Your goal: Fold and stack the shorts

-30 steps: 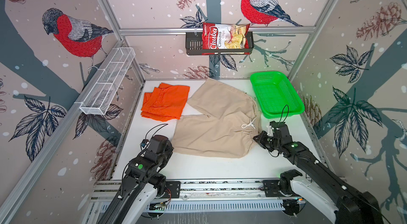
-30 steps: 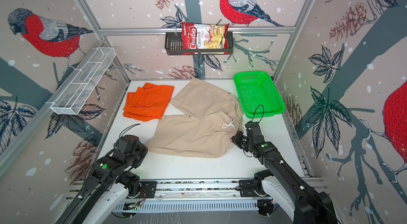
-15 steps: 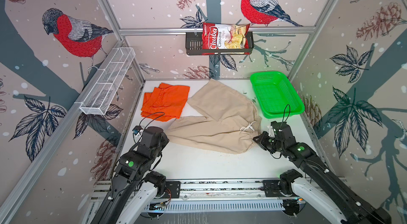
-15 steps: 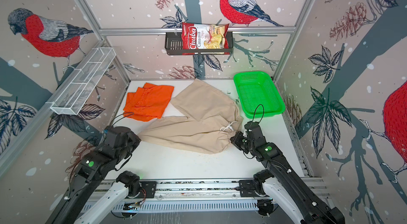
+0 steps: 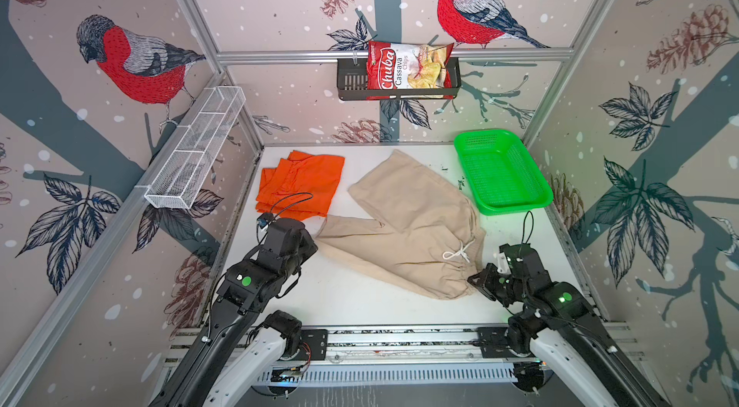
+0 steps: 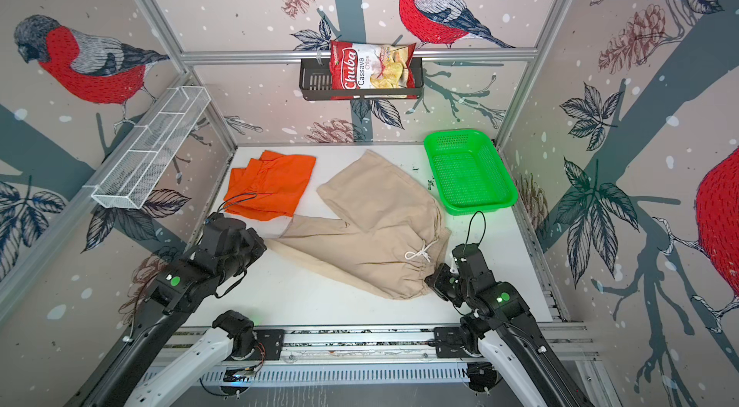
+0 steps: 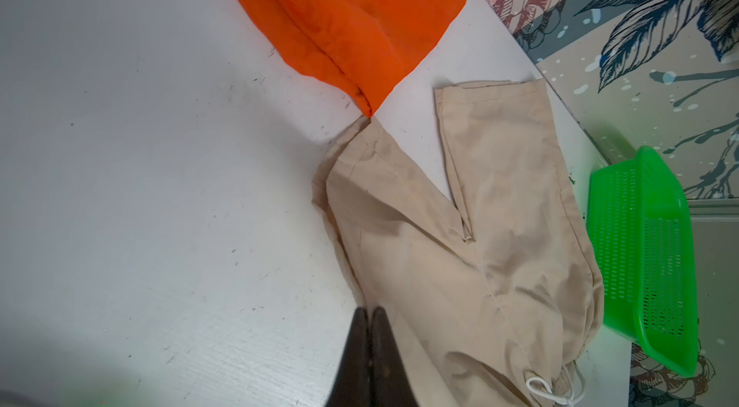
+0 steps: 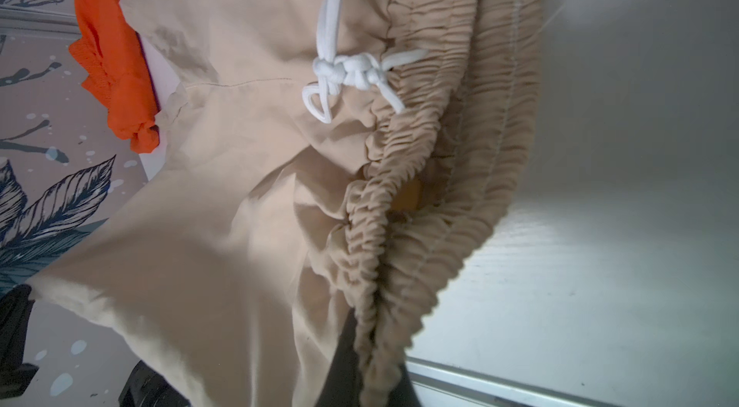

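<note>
The beige shorts (image 5: 408,233) (image 6: 372,237) lie spread across the middle of the white table, drawstring knot (image 5: 460,253) (image 8: 352,73) on top. My left gripper (image 5: 314,245) (image 7: 370,311) is shut on the near leg's hem edge. My right gripper (image 5: 472,279) (image 8: 372,345) is shut on the gathered waistband's near corner, which bunches between the black fingers (image 8: 344,365). The near edge of the cloth hangs lifted between the two grippers. The orange shorts (image 5: 298,185) (image 6: 268,185) (image 7: 352,17) sit folded at the back left, just touching the beige leg's corner.
A green mesh basket (image 5: 516,207) (image 6: 480,207) stands at the back right beside the beige shorts. A white wire shelf (image 5: 196,153) hangs on the left wall. A chips bag (image 5: 408,69) sits in a black rack on the back wall.
Both grippers have raised the near edge of the beige shorts. The left one carried the leg hem away from the front edge, so the near leg looks narrower. The right one shifted slightly nearer.
</note>
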Robot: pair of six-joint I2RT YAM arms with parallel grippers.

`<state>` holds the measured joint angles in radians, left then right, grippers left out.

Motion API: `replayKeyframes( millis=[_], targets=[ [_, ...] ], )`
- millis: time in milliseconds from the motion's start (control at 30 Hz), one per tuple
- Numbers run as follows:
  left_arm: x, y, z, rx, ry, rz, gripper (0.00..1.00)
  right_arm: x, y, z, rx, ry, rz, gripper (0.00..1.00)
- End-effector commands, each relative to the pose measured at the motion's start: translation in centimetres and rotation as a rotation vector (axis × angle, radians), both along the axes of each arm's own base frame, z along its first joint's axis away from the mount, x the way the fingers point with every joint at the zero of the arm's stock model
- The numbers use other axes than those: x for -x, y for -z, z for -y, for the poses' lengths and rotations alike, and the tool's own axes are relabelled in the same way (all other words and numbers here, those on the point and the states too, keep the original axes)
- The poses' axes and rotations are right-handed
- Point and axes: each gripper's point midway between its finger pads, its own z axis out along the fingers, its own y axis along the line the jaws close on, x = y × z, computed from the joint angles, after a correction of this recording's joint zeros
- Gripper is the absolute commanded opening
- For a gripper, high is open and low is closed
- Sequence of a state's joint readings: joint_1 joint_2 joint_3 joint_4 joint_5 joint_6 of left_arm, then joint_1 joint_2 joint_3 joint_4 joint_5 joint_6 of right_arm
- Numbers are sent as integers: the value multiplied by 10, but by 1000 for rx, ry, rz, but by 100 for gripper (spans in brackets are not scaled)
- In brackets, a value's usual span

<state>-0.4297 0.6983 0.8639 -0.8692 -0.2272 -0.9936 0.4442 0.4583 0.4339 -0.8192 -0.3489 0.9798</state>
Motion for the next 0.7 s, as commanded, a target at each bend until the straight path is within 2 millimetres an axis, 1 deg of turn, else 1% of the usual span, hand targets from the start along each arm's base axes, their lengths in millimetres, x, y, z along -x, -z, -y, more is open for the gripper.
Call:
replayKeyframes(
  millis=[0, 67, 167, 200, 367, 433, 533, 667],
  targets=[
    [-28, -35, 5, -51, 31, 137, 0, -12, -24, -10, -56, -8, 61, 0],
    [-43, -55, 7, -83, 38, 199, 0, -22, -39, -13, -57, -14, 98, 0],
    [-66, -76, 13, -128, 55, 267, 0, -37, -58, -15, -46, -21, 141, 0],
    [-73, -86, 15, -133, 54, 294, 0, -42, -64, -15, -44, -26, 153, 0],
    [-110, -118, 29, -152, 65, 409, 0, -63, -90, -13, -52, -50, 196, 0],
    [-122, -129, 33, -163, 62, 461, 0, -71, -94, -9, -61, -46, 204, 0],
    [-139, -145, 38, -180, 51, 508, 0, -76, -91, -6, -78, -47, 184, 0],
    [-165, -155, 49, -211, 64, 536, 0, -80, -83, -1, -66, -46, 161, 0]
  ],
)
